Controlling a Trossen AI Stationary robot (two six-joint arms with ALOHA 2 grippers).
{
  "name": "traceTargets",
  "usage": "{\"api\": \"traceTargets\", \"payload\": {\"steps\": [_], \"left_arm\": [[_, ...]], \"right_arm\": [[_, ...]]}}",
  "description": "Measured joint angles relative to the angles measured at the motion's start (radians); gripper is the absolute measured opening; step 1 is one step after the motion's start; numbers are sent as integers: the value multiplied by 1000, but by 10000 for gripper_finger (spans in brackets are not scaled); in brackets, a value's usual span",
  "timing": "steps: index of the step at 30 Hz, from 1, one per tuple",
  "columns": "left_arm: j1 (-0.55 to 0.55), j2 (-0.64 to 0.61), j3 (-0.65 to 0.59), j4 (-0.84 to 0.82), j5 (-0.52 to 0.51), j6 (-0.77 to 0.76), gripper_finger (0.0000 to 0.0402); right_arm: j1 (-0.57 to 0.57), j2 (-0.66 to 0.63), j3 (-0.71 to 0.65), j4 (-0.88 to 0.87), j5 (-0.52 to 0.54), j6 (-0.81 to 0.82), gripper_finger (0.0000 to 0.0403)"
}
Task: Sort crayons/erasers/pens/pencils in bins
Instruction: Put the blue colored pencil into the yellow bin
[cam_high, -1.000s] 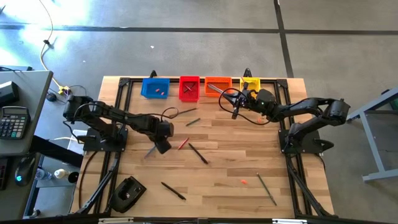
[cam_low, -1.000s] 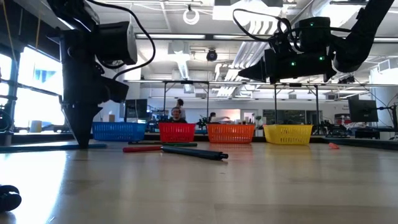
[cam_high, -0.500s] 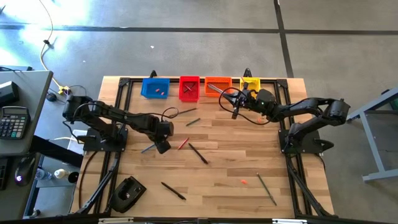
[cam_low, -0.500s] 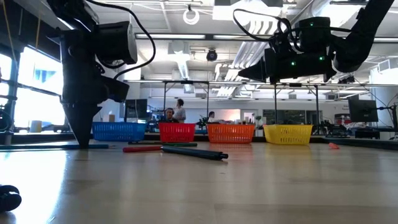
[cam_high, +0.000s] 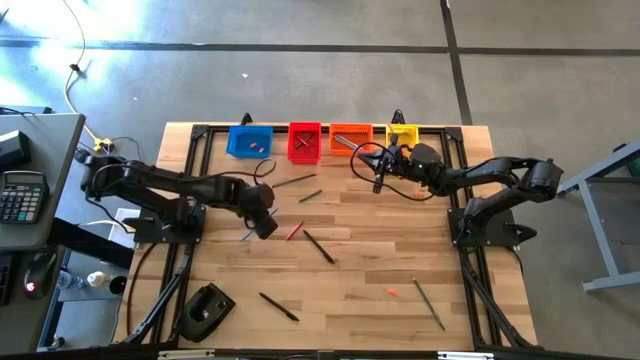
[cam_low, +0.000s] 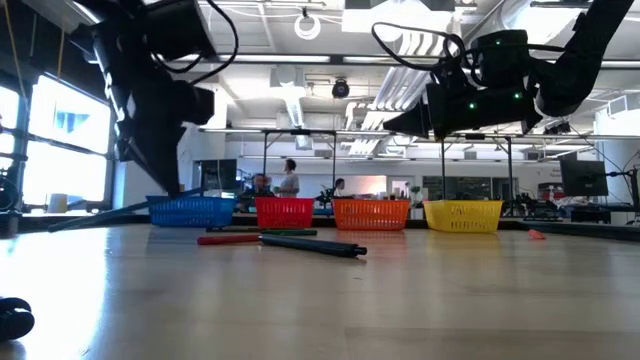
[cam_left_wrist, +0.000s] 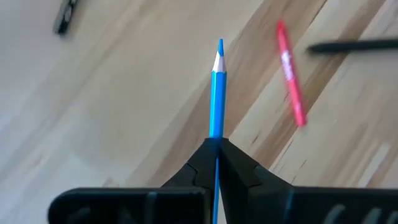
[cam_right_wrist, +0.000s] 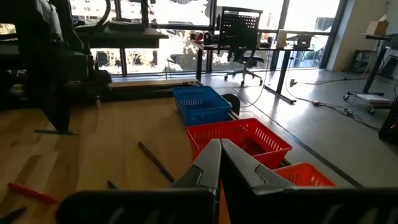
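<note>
Left gripper (cam_left_wrist: 217, 149): jaws clamped together on a blue pencil (cam_left_wrist: 217, 87), gripped well behind its sharpened tip, which sticks out ahead of the fingers. Low view shows the pencil slanting down from the gripper (cam_low: 165, 185) toward the lower left of the frame, raised off the table (cam_low: 400, 300); I judge it freshly lifted for carrying.

Just beyond the tip in the wrist view lie a red pen (cam_left_wrist: 290, 87) and a dark pen (cam_left_wrist: 354, 45), not yet sorted.

Right gripper (cam_right_wrist: 220, 163): jaws pressed together, nothing between them. It hovers in the upper centre of the high view (cam_high: 383, 172), beside the orange bin (cam_high: 349, 136), probably waiting.

Bins line the top edge of the table: blue bin (cam_high: 249, 141), red bin (cam_high: 304, 142), orange, yellow bin (cam_high: 402, 133). Small pink erasers (cam_high: 256, 147) lie in the blue one. More sticks lie scattered mid-table and lower right.
</note>
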Motion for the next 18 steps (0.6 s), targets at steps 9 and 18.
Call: {"api": "traceTargets", "payload": {"steps": [9,18], "left_arm": [[77,-1,-68,210,22,64,2],[124,-2,-137,392,37,42,1]], "right_arm": [[0,0,0,-8,-2,0,0],[0,0,0,-9,-2,0,0]]}}
